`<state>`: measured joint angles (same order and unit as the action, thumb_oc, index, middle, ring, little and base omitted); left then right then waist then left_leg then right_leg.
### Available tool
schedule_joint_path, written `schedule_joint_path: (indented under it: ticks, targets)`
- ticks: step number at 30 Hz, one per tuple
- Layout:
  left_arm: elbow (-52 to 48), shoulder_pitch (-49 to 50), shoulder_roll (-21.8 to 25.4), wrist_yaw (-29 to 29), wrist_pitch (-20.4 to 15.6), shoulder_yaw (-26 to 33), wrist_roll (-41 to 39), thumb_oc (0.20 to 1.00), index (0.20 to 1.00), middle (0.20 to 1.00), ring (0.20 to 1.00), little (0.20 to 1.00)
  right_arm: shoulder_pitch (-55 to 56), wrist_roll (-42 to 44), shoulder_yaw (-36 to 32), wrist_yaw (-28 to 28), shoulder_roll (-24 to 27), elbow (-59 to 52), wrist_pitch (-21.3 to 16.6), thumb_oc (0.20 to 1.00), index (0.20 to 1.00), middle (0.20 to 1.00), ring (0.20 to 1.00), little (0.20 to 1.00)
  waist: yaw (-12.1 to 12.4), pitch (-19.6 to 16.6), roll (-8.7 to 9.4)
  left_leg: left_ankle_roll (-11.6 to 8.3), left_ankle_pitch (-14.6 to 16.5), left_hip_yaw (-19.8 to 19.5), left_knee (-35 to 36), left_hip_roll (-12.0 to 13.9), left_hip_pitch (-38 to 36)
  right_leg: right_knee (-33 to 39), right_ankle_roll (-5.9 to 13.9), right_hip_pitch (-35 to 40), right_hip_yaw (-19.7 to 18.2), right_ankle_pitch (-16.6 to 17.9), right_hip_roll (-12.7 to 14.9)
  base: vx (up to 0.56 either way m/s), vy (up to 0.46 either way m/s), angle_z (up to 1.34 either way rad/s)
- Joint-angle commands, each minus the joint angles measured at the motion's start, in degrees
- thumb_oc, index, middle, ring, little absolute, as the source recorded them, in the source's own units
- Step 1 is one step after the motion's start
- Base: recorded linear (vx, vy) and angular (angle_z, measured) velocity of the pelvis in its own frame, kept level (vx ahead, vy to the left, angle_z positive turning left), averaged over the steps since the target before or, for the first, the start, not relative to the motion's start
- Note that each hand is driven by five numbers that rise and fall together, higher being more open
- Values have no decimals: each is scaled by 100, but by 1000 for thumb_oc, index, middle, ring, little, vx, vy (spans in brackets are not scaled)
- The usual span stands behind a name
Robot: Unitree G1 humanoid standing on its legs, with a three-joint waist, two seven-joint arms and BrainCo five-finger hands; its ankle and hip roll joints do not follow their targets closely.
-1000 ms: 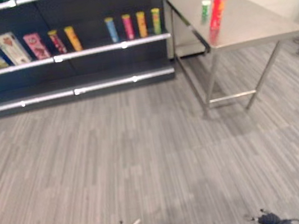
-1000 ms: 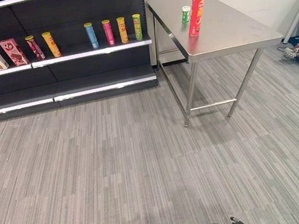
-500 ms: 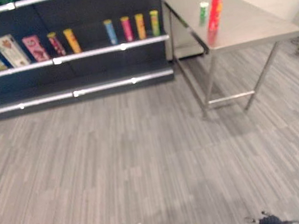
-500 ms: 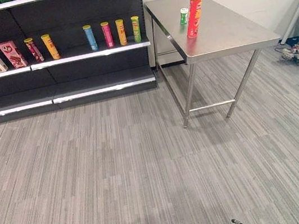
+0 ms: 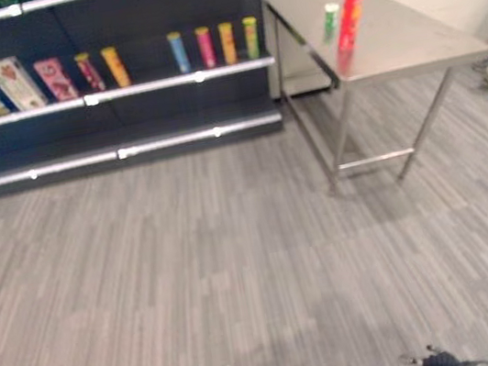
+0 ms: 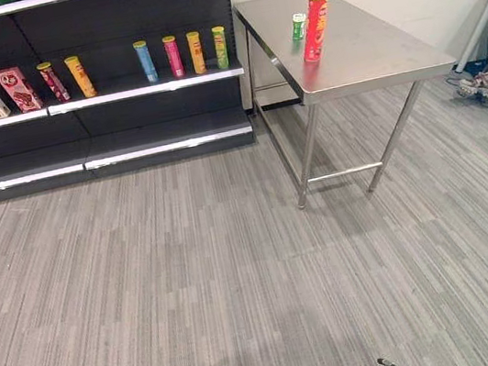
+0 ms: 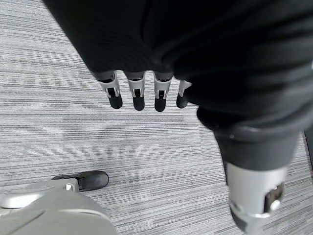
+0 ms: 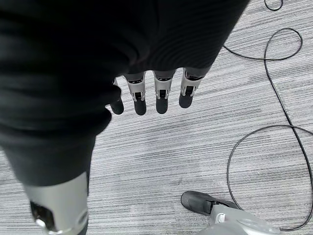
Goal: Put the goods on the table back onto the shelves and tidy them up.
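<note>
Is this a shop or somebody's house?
Probably a shop, or a practice room set up like one. Dark shelves hold rows of snack tubes and boxes, and a bare metal table carries a tall red tube waiting to be shelved.

Even, bright room light; the steel table (image 6: pixel 362 48) shines with soft glare and shadows the floor (image 6: pixel 239 267) below. The left eye view is blurred.

A red can (image 6: pixel 316 26) with a yellow lid and a small green-and-white can (image 6: pixel 297 27) are standing on the silver steel table (image 6: pixel 372 51). Blue, pink, orange and green cans (image 6: pixel 179 55) are lining the black shelf (image 6: pixel 146 89) with its white edge. Grey striped flooring (image 6: pixel 239 267) is showing below.
</note>
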<state>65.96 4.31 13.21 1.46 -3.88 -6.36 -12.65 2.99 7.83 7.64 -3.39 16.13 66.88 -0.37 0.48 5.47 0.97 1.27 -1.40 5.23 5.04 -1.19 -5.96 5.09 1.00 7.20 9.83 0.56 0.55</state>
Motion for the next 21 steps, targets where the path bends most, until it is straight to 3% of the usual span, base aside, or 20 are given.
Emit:
schedule_joint_path:
  ticks: [1,5,6,7,8,11,12,15,17,20,21]
  targets:
    - [194,-348,17,0,-88,75,-300,1000,1000,1000,1000,1000,-333,-30,113,-39,105,14,-10,1000,1000,1000,1000,1000,68,91,61,-250,403,-64,-141,93,91,-337,762,-347,-96,-51,641,-38,91,-5]
    - [191,-385,62,10,-87,106,-325,1000,1000,1000,1000,1000,-387,10,96,-30,92,3,-6,1000,1000,1000,1000,1000,66,157,40,-136,465,-35,-264,22,213,-839,814,-670,-181,-104,740,-25,110,-16]
    - [149,-409,86,-3,-92,100,-353,1000,1000,1000,1000,1000,-386,27,87,-14,83,-47,-13,1000,1000,1000,1000,1000,60,228,11,-37,514,-28,-295,-28,212,-1390,861,-921,-204,-156,819,18,276,-21]
    - [97,-407,109,-8,-90,104,-362,1000,1000,1000,1000,1000,-369,64,57,-2,81,-52,-12,1000,1000,1000,1000,1000,39,310,-1,67,584,-39,-306,-114,104,-2059,923,-1234,-242,121,963,29,243,-27]
    - [96,-407,109,-8,-90,104,-362,1000,1000,1000,1000,1000,-369,64,57,-2,81,-52,-12,1000,1000,1000,1000,1000,42,308,3,70,584,-35,-307,-120,107,-2076,926,-1247,-249,114,969,49,197,-23]
    - [49,-459,148,-55,-53,53,-369,1000,1000,1000,1000,1000,-294,191,-52,14,72,-23,-19,1000,1000,1000,1000,1000,-99,497,-94,195,671,-139,-355,-150,-69,-3348,852,-1817,-369,632,1079,74,154,11]
    - [49,-459,148,-55,-53,53,-369,1000,1000,1000,1000,1000,-294,191,-52,14,72,-23,-19,1000,1000,1000,1000,1000,-99,496,-89,196,673,-139,-356,-156,-66,-3365,854,-1827,-373,622,1086,224,100,16]
    - [-26,-494,152,-69,-57,28,-424,1000,1000,1000,1000,1000,-217,259,-104,10,74,-39,-25,1000,1000,1000,1000,1000,-228,473,-100,124,761,-311,-255,-123,-265,-3085,796,-2114,-402,590,1005,214,-13,32]
    - [-69,-537,136,-65,-61,27,-521,1000,1000,1000,1000,1000,-207,326,-144,-2,87,-73,-24,1000,1000,1000,1000,1000,-311,493,-75,53,863,-455,-203,-100,-408,-2485,830,-2177,-412,602,965,231,-77,25]
    - [-60,-534,88,-81,-86,83,-652,1000,1000,1000,1000,1000,-172,316,-214,-6,102,-227,-13,1000,1000,1000,1000,1000,-445,562,76,-121,1183,-704,-144,-91,-865,-630,1084,-2358,-203,991,1029,436,-129,26]
    - [-60,-533,85,-81,-87,83,-652,1000,1000,1000,1000,1000,-170,315,-214,-6,105,-228,-12,1000,1000,1000,1000,1000,-451,581,50,-126,1196,-709,-140,-61,-894,-599,1080,-2310,-179,998,1003,518,-157,34]
